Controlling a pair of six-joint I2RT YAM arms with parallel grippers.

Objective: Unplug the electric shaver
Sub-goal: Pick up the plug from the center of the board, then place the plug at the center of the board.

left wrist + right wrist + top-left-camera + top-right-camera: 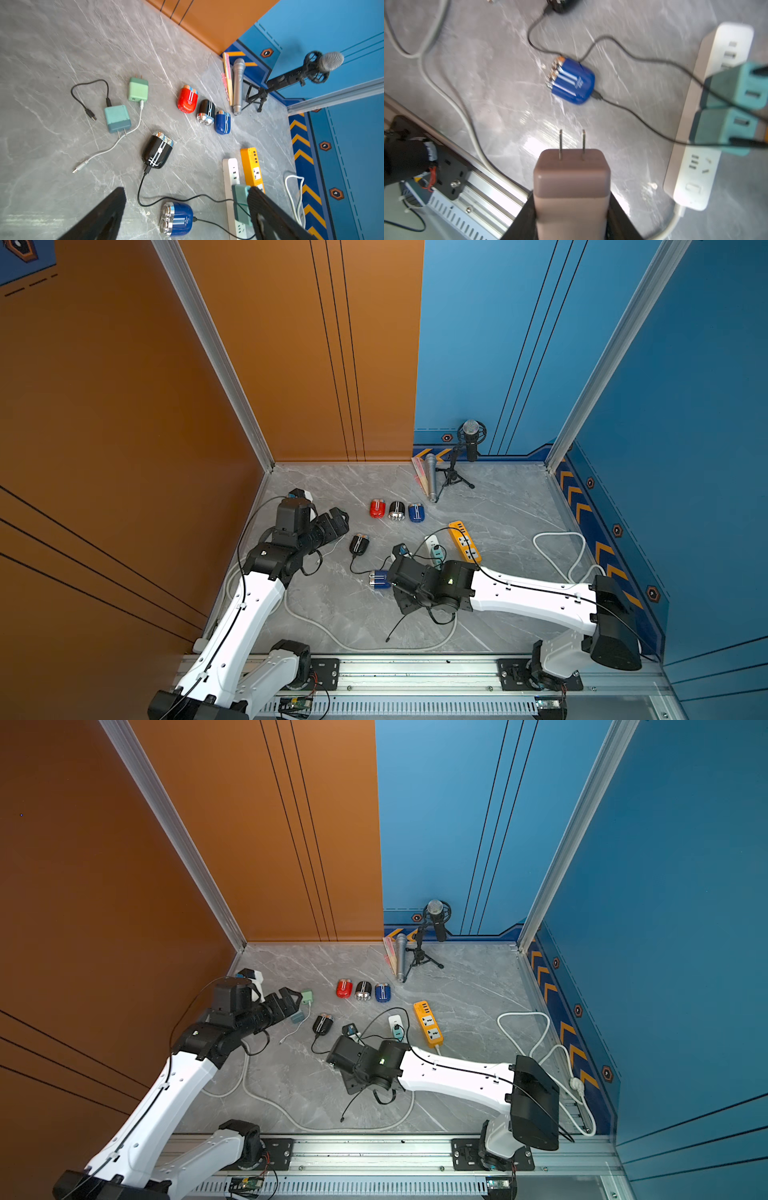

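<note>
Right gripper: jaws closed partway on a brown plug adapter, clamped on its two sides. Both prongs are bare and point out over the table, clear of any socket. The right wrist view is motion-blurred.

Left gripper: jaws spread wide and holding nothing. It hangs above the table's left side, seen in a top view.

Shavers with cords:
- blue corded shaver lies on its side on the marble table, just off the right wrist. Its cable runs to the nearer of two teal adapters seated in the white power strip.
- black corded shaver lies between the two arms. Its cable heads for the other teal adapter, though the plug end is partly cut off at the frame edge.

Also on the table:
- orange power strip, lying beside the white one
- row of three shavers with no cords, further back
- loose light-green adapter with a white cable, prongs free
- loose teal-grey adapter with a short black cable, prongs free
</note>
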